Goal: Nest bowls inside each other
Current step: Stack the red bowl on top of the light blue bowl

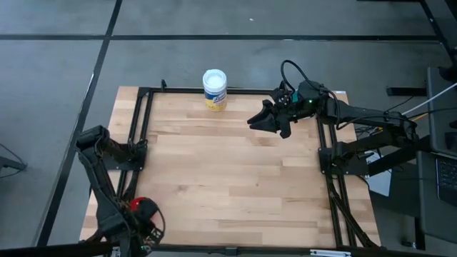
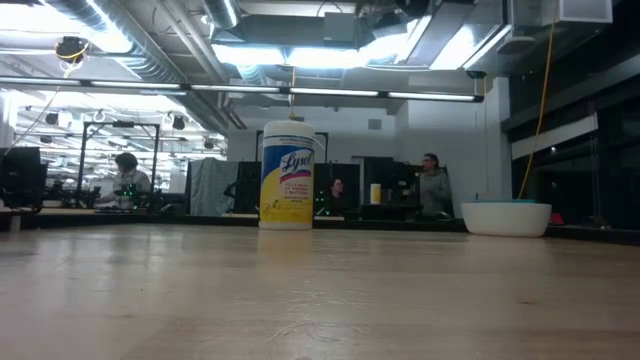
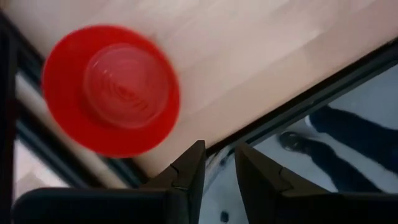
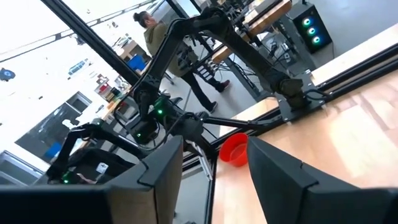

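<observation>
Red plastic marks the one bowl (image 1: 141, 210) clearly seen from above, resting at the worktop's (image 1: 228, 178) near-left corner under the left gripper (image 3: 214, 163), whose jaws are parted and empty. A white bowl (image 2: 506, 218) with something blue inside is seen at the far right in the low view, so nesting appears partly done. The right gripper (image 1: 268, 118) is held raised near the wipes canister (image 1: 214, 88), jaws released. The red bowl is judged left to add.

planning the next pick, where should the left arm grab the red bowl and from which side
Best guess: pinch the red bowl by its rim, coming down from above. It sits upright with its mouth open upward near the table's front left corner, so the thin rim is the only narrow part. The left gripper hangs just beside it.
</observation>
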